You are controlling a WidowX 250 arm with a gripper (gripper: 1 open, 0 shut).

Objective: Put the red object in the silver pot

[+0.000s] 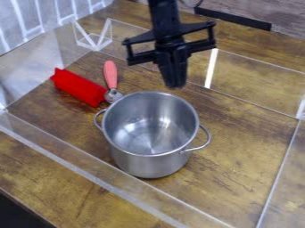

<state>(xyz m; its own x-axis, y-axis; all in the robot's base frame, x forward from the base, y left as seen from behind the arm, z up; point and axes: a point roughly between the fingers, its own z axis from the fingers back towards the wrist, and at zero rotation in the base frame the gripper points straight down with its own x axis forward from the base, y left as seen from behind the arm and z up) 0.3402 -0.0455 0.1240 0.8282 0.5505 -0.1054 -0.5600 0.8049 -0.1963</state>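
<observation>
Gripper (176, 78) first: the black two-fingered gripper hangs point-down from its dark arm, above and behind the pot, with its jaws pressed together and nothing between them. It carries no load, so the pick-up has not begun; being pinched tight, it would need to spread before it could take anything.

Largest of the things is the round, shiny steel pot (152, 134) with straight sides and two small loop handles. It stands upright on the brown wooden tabletop (251, 178) with its mouth facing up and its inside bare, ready to receive a drop from above.

To the pot's left lies the bright red, blocky bar-shaped object (78, 87), flat on the wood, near the pot's rim yet apart from it, and well off to the side of the gripper. Its long flat sides look easy to pinch across.

Smallest is the slim pink-handled utensil with a metal end (111, 78), lying between bar and pot, close enough to be nudged during a grasp.
</observation>
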